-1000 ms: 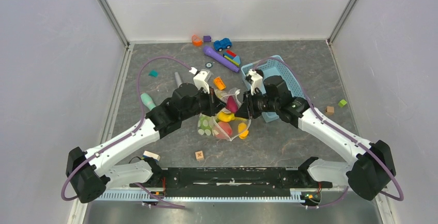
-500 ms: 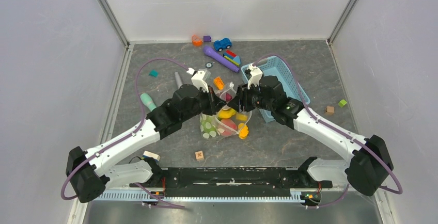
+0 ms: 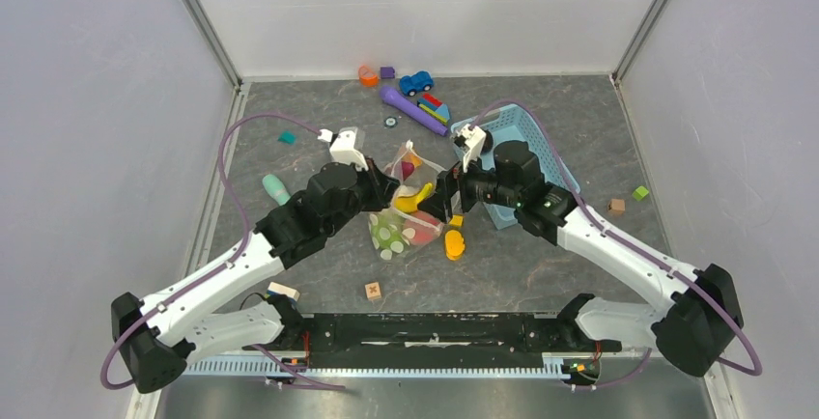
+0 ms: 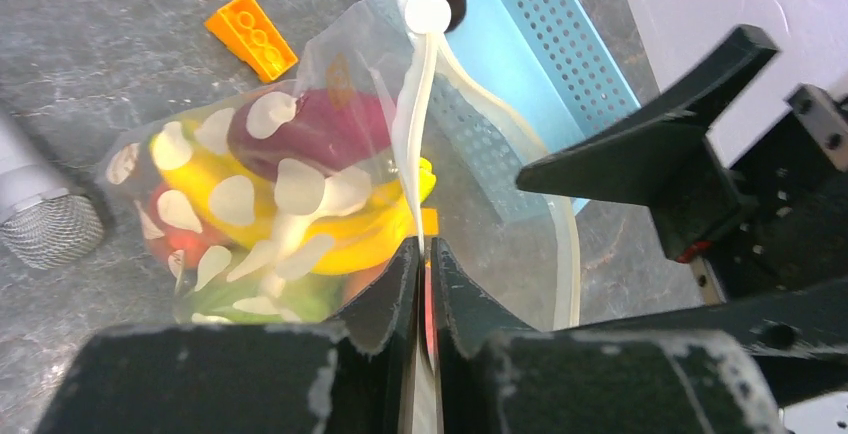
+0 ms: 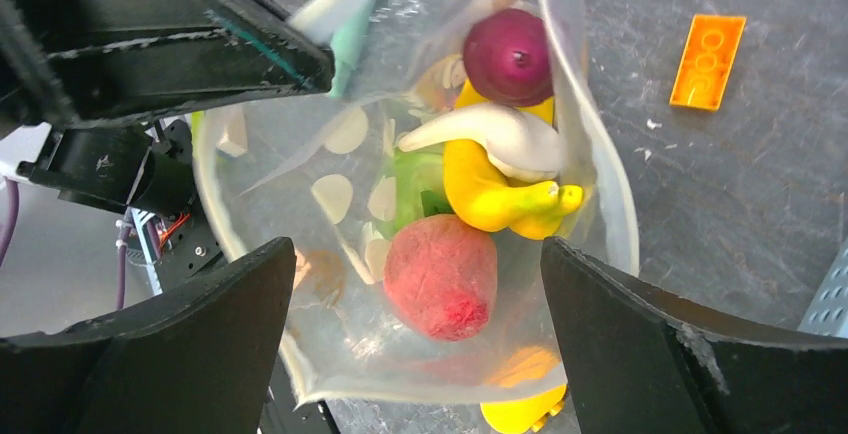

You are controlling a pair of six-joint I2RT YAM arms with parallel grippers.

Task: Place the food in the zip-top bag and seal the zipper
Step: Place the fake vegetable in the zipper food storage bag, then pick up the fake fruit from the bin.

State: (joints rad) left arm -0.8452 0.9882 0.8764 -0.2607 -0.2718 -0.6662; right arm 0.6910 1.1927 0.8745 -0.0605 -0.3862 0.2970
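Left wrist view: the zip-top bag [image 4: 250, 184], clear with pale dots, hangs by its zipper [image 4: 415, 124], whose whitish strip runs down between the nearly closed fingers of the left gripper [image 4: 420, 274], which pinch it. From the right wrist, the mouth gapes. Inside lie a dark purple piece [image 5: 508, 56], a yellow banana bunch [image 5: 480, 189], a green cabbage [image 5: 415, 189] and a red peach [image 5: 440, 276]. The right gripper [image 5: 418, 254] stands spread wide around the mouth, holding nothing. The bag sits mid-table [image 3: 541, 265], just left of the light blue basket [image 3: 526, 125]. A yellow-orange piece [image 3: 454, 242] lies beside the bag. Nearer the bases, a wooden cube [image 3: 372, 291] bears a cross-like mark.
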